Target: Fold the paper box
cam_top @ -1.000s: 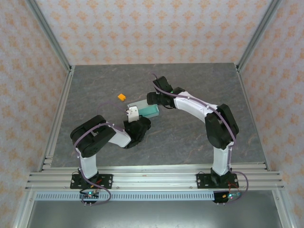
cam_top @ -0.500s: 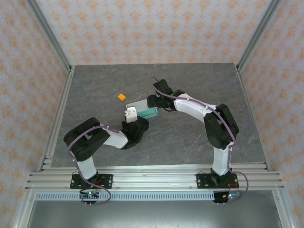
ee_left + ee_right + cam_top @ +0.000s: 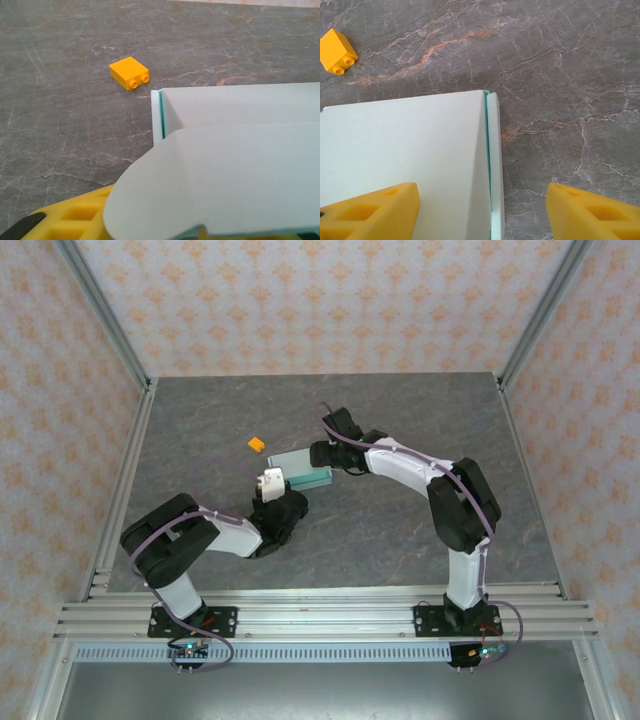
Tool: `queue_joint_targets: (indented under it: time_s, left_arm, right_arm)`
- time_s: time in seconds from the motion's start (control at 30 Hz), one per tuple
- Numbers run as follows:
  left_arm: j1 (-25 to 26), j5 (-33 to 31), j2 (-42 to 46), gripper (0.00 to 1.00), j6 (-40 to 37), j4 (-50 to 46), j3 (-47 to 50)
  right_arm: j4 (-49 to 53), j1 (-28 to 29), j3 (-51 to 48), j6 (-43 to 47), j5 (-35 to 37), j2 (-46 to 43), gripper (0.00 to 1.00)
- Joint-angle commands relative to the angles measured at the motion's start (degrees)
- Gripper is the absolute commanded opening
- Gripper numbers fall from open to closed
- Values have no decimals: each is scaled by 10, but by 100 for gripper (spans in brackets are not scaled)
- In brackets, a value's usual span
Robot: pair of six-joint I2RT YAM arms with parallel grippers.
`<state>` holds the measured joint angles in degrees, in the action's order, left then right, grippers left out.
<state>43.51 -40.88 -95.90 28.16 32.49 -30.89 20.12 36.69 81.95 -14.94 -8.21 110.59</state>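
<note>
Two end effectors met at the box (image 3: 305, 472), which lay near the middle of the counter (image 3: 420, 410). An orange block (image 3: 257, 445) sat near its far left corner, not touching. The right end effector (image 3: 482, 195) stood open, with one finger (image 3: 370, 210) over the box's top panel and the other above bare counter. The left end effector (image 3: 276, 481) sat at the box's near left end. A curved flap (image 3: 215, 175) partly covered its fingers, which were at least partly open.

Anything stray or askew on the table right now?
One stray: a small orange block lies loose on the table, apart from the paper box, off its far-left corner. The box's rounded flap curves up, not tucked in.
</note>
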Motion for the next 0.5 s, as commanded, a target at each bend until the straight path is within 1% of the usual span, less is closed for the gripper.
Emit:
queue_joint_targets:
  time_s: [0.0, 0.17, 0.27, 0.37, 0.47]
  left_arm:
    - [3, 23, 36, 43, 12, -30, 17]
    - [3, 76, 73, 48, 17, -52, 42]
    - [3, 113, 103, 51, 16, -88, 50]
    - [3, 167, 160, 56, 20, -145, 59]
    - [3, 214, 248, 60, 22, -223, 64]
  right_arm:
    - [9, -2, -1, -4, 3, 16, 67]
    - [12, -2, 5, -4, 1, 18, 67]
    - [13, -2, 8, -4, 1, 17, 67]
    - [16, -2, 11, -3, 1, 18, 67]
    - [16, -2, 13, -2, 2, 17, 67]
